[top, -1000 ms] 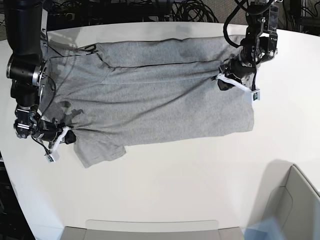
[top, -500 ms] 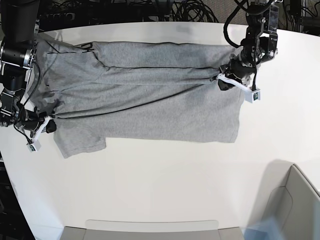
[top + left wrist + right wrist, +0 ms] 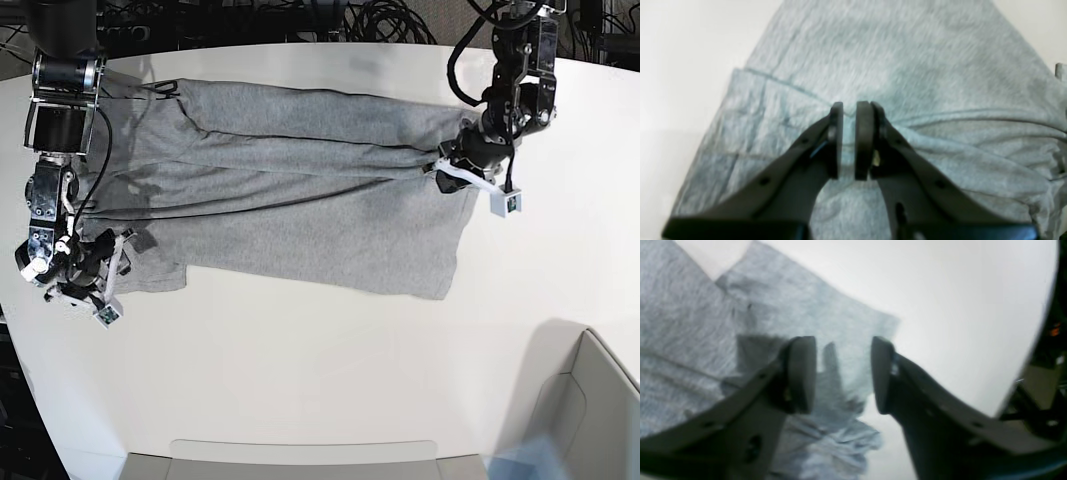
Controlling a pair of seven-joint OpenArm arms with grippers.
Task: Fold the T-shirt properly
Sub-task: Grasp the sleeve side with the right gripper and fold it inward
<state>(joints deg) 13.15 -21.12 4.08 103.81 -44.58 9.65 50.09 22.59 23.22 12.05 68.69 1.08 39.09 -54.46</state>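
On the white table [image 3: 330, 370] the T-shirt [image 3: 300, 200] lies spread and creased. My left gripper [image 3: 849, 140] pinches its hem; my right gripper [image 3: 843, 373] gapes above the sleeve. I should regrip the sleeve edge squarely before folding.

A robotics lab: white table [image 3: 330, 360], tangled black cables [image 3: 390, 22].

Bright, even overhead light, soft shadows; both wrist views are blurred.

Black jointed arms [image 3: 58, 95] trailing cables, dark wedge-shaped fingers [image 3: 800, 373].
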